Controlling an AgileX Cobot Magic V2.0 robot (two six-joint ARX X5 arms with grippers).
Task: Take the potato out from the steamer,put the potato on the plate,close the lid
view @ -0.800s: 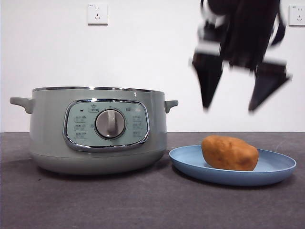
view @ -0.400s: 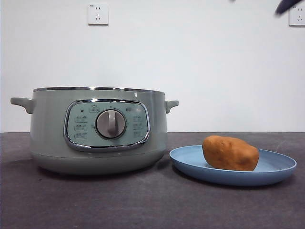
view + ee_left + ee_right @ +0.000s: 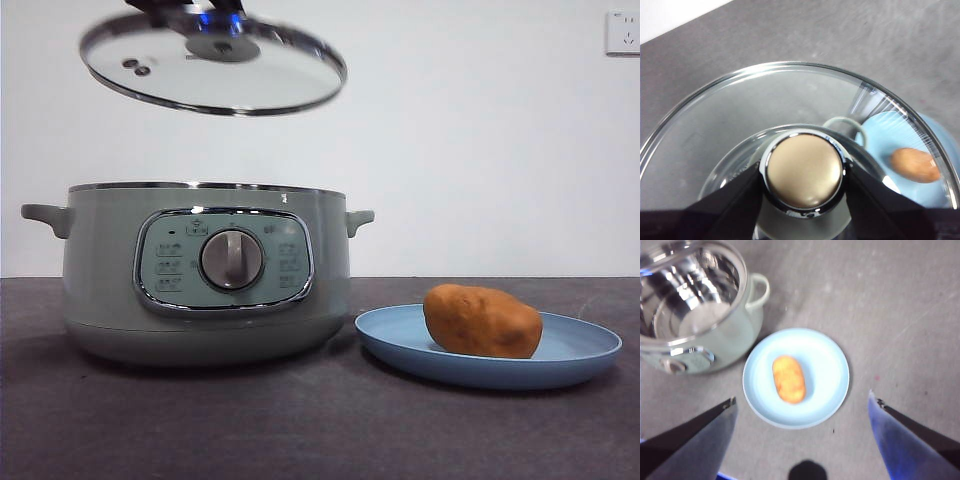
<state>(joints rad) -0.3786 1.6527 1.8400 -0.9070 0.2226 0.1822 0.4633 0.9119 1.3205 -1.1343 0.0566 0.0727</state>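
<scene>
Closing the steamer (image 3: 205, 270) is our step: the left gripper (image 3: 804, 172) clamps the lid (image 3: 213, 67) by its knob, pot below the fingers; we should level it first. The right gripper (image 3: 802, 405) hangs open above the potato (image 3: 482, 320) on the plate (image 3: 580, 352).

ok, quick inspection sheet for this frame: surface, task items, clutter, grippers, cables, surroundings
Surface: dark grey table, matte, no spills seen.
Steamer: open, upright, dial facing the front camera; inside looks empty in the right wrist view.
Potato: lying on the plate, which sits beside the steamer.
Lid: in the air above the steamer, slightly tilted, not seated.
Clutter: nothing seen.
Left gripper: jaws shut on the lid's knob.
Right gripper: open, empty, high above the plate.
Cables: nothing seen.
Surroundings: white wall, wall socket at upper right.
</scene>
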